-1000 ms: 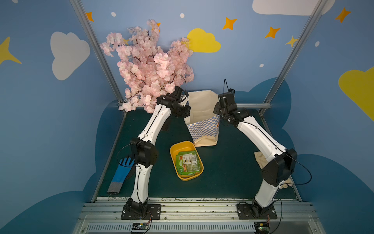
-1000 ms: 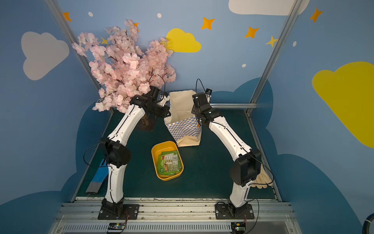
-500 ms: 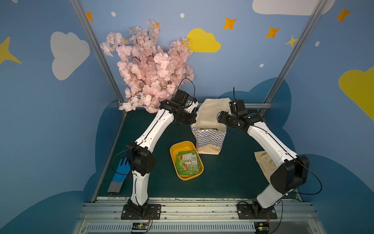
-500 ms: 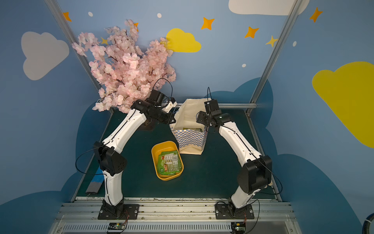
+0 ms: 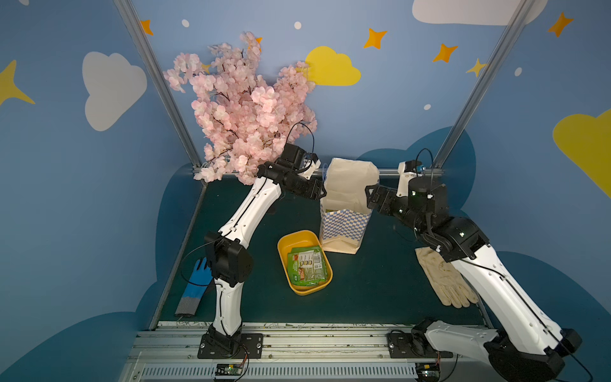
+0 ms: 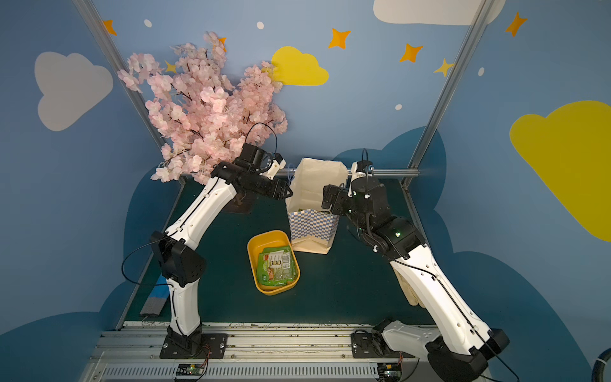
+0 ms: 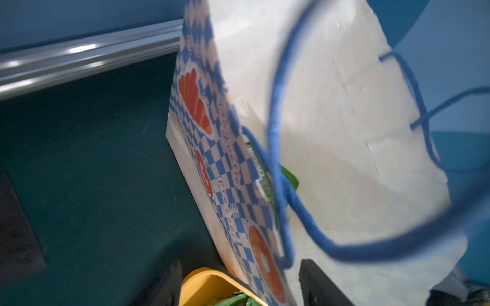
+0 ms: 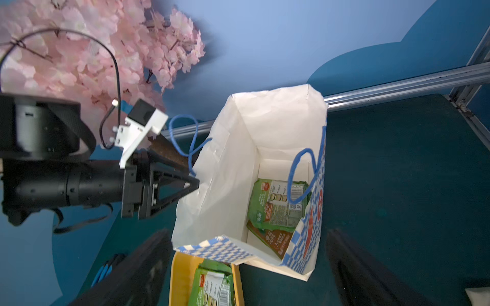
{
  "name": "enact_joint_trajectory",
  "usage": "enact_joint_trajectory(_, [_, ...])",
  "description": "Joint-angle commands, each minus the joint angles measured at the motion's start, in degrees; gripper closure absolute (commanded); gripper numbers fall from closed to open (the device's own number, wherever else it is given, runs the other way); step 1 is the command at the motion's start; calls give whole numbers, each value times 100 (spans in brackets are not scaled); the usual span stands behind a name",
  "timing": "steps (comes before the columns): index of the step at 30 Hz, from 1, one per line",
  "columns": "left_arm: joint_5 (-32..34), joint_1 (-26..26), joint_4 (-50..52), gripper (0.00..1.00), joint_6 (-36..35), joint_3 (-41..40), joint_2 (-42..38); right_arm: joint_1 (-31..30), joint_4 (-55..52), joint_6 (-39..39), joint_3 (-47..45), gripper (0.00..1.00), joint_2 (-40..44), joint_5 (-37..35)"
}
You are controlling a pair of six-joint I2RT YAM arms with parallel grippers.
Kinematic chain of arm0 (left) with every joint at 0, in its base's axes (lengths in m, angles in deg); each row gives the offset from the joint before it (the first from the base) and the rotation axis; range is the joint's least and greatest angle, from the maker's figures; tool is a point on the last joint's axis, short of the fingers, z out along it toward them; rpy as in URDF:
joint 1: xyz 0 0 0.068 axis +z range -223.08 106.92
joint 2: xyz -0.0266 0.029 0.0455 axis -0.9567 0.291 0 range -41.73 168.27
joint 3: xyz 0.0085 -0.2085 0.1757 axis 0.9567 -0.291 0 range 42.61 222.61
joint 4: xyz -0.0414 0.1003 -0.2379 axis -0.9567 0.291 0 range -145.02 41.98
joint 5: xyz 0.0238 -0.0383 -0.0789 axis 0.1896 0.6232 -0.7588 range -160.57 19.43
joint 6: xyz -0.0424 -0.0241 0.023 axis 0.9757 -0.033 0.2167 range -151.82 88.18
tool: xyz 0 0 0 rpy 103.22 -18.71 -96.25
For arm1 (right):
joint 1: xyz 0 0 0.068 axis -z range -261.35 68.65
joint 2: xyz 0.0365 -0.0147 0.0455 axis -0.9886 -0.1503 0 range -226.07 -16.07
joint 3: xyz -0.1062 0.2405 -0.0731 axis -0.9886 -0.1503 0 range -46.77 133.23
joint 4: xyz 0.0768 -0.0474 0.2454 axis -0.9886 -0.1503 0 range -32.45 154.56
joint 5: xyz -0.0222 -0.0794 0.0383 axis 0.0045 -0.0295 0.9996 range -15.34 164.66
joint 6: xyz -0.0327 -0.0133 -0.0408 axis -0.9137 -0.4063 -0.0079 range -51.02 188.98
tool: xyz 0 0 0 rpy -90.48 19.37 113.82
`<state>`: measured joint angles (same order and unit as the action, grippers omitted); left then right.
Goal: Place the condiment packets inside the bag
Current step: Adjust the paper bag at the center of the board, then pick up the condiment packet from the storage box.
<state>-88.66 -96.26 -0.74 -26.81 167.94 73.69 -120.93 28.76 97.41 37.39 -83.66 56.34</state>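
The bag stands upright and open at the back middle of the mat in both top views. Green condiment packets lie on its floor. More packets lie in the yellow tray in front of it. My left gripper is open at the bag's left wall. A blue string handle hangs loose before it. My right gripper is wide open beside the bag's right rim and holds nothing.
A pink blossom tree rises at the back left behind my left arm. A blue glove lies at the mat's left edge and a cream glove under my right arm. A metal rail runs behind the bag.
Both grippers were shut at the bag's top edges and now stand open, off the paper. The right arm has drawn back to the right. The bag's mouth is spread wide.
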Motion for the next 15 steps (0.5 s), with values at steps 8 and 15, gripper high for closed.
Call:
enact_joint_trajectory(8, [-1190, 636, -293, 0, -745, -2235, -2490, -2426, -290, -184, -761, 9, -224, -971])
enact_joint_trajectory(15, [-2385, 1891, -223, 0, -1588, -4365, -4193, -2929, 350, 194, -1321, 10, -1164, -380])
